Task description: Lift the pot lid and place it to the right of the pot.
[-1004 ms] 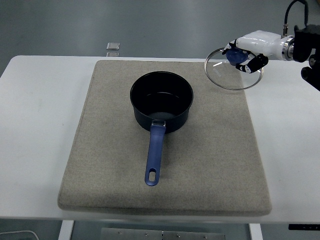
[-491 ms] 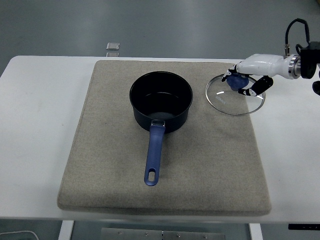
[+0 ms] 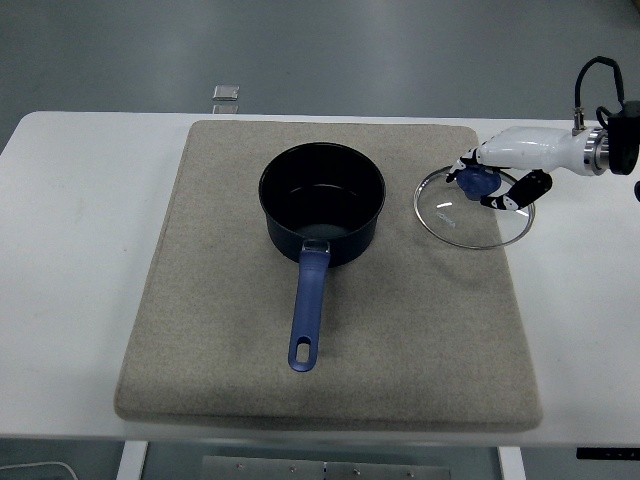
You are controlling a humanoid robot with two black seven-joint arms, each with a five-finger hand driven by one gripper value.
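hand: the right hand (image 3: 497,182) is closed around the blue knob (image 3: 478,181) of the glass lid (image 3: 473,207), so the pane hangs flat beneath it.
lid: under the hand, low over the grey mat's (image 3: 200,300) right edge and the desk (image 3: 80,220).
pot (image 3: 322,200): open, left of the hand, well apart, so the lid has room to settle.

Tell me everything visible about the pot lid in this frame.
The pot lid is a round disc of clear glass with a thin metal rim and a blue knob at its centre. It sits off the pot, to the pot's right, over the right edge of the grey mat, partly over the white table. It looks roughly level, low or resting there; contact with the mat cannot be confirmed. The right hand grips the knob from above.
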